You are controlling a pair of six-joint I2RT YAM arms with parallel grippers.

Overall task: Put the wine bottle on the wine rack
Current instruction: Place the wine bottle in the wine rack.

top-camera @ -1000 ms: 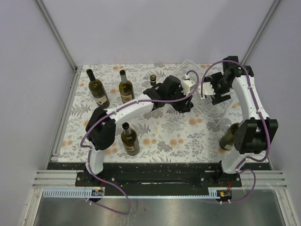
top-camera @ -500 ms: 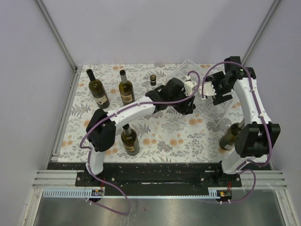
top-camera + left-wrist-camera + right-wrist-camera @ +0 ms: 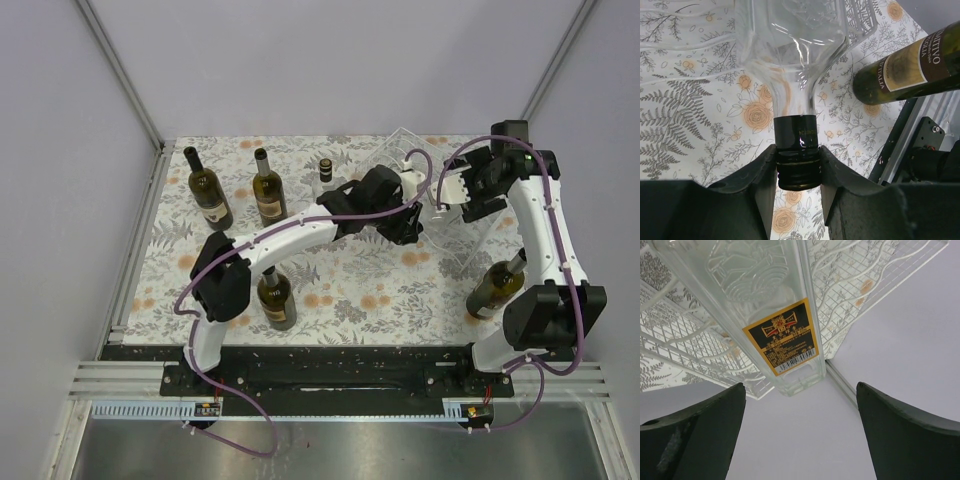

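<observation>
The left end effector [image 3: 797,172] is clamped shut on the capped neck of the clear wine bottle [image 3: 790,45], whose body lies against the ribs of the wine rack [image 3: 880,275]. The right end effector [image 3: 800,430] stands fully open near the bottle's base, gripping nothing. We judge placement nearly done — we cannot tell whether the bottle sits in a cradle. Left to do: release, then withdraw.
</observation>
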